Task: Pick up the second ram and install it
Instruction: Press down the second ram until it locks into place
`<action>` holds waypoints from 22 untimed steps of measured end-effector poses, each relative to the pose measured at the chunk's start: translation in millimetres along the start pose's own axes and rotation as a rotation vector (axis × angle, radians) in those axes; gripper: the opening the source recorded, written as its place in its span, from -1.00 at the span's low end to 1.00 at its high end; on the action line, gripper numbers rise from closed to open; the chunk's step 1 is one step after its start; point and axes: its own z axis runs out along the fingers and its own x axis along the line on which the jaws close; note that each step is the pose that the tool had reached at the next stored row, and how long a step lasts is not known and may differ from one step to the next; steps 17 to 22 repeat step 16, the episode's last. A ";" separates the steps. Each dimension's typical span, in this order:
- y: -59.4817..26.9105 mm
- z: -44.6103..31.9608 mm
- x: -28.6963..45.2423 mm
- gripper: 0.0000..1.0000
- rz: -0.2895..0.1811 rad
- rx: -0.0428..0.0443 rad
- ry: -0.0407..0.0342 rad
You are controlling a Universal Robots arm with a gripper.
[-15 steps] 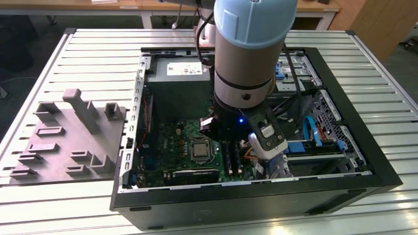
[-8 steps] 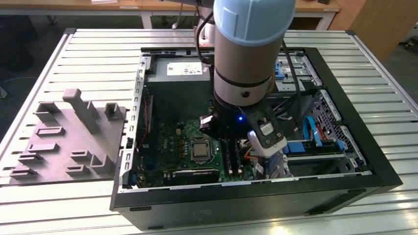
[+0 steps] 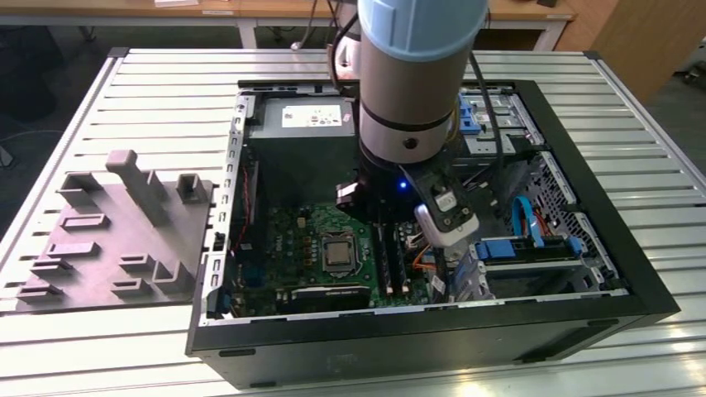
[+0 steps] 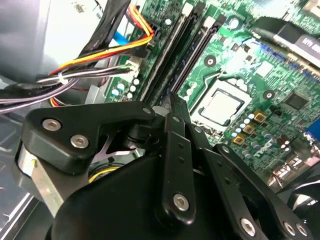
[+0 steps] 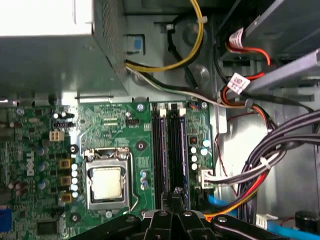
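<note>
A slatted metal table [image 3: 132, 91] carries an open black computer case [image 3: 617, 273], and the robot arm [image 3: 408, 74] reaches down into it from 12 o'clock in the exterior view. A grey moulded fixture [image 3: 111, 240] lies on the table at 9 o'clock of the case. Inside the case, a grey power-supply box [image 3: 303, 124] sits at the 12 o'clock end, with the green motherboard [image 3: 276, 240] below it towards 6 o'clock. Blue drive brackets [image 3: 530, 248] lie at 3 o'clock of the board. The processor socket [image 5: 106, 182] sits at 9 o'clock of two long black memory slots [image 3: 392, 260] in the exterior view.

The gripper [image 4: 172, 102] is clenched, its fingertips pressed together with nothing visible between them. In both wrist views they hover right at the near end of a slot. The second ram [image 5: 176, 150] seems to stand edge-on in that slot as a thin dark strip; I cannot tell if it is fully seated.
</note>
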 end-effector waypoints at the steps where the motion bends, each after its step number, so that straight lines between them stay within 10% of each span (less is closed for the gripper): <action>1: 1.1 0.0 0.1 -0.80 0.000 0.0001 0.0000; 22: 2.1 -3.1 0.0 -0.80 0.000 0.0001 0.0000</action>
